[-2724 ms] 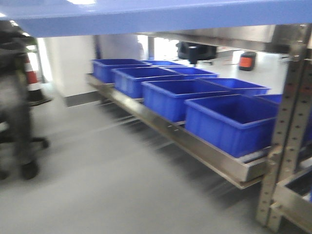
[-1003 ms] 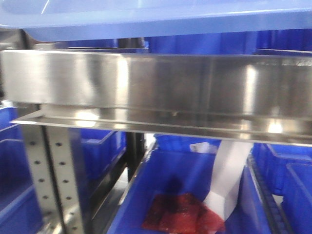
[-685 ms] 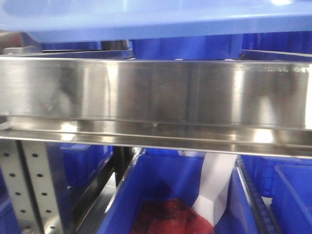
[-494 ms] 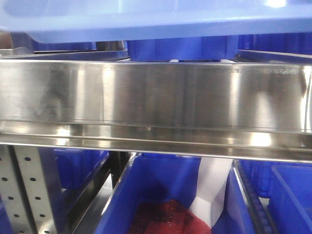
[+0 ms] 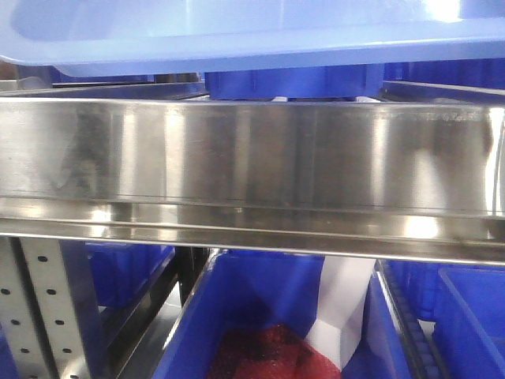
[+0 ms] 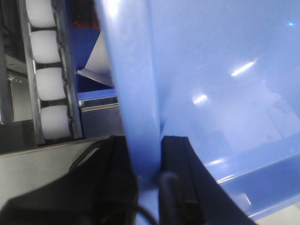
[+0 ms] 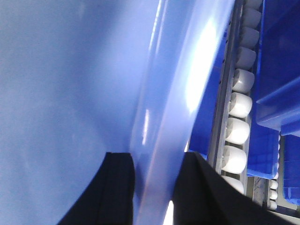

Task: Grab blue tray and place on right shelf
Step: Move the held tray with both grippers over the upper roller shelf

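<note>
Above right shelf (image 5: 252, 158), blue tray (image 5: 237, 35)

Lower bin: we see a deep dark-blue bin (image 5: 245, 292), open-topped, at bottom centre.
Contents: red mesh material (image 5: 260, 355) lies inside, and a white sheet (image 5: 345, 308) leans at its right side.
Neighbours: we make out more dark-blue bins (image 5: 473, 316) just beside it, on both sides.
Rollers: we see white rollers (image 7: 239, 104) in a row.
</note>
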Robot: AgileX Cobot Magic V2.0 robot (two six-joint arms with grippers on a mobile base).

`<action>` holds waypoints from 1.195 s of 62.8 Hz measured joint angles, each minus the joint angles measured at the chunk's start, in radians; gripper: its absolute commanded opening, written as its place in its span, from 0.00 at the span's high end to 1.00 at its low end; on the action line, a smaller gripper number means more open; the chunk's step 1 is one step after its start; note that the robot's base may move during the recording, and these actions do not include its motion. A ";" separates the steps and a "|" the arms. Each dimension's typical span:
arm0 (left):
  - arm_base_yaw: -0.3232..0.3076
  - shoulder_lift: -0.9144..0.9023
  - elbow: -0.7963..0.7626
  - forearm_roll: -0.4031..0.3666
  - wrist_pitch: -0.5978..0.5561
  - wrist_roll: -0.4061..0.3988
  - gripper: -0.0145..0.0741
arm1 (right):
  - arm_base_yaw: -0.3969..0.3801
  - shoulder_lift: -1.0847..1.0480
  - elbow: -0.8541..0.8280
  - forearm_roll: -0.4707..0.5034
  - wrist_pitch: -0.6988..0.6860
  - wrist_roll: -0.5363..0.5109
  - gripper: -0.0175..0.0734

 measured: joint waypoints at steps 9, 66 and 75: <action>0.000 0.000 0.000 0.000 0.000 0.000 0.89 | 0.000 0.000 0.000 0.000 0.000 0.000 0.78; 0.000 0.000 0.000 0.001 0.000 0.000 0.89 | -0.002 0.000 -0.034 -0.003 0.000 -0.004 0.78; 0.004 0.016 -0.040 0.056 -0.038 -0.002 0.89 | -0.002 0.017 -0.115 -0.008 0.000 -0.015 0.78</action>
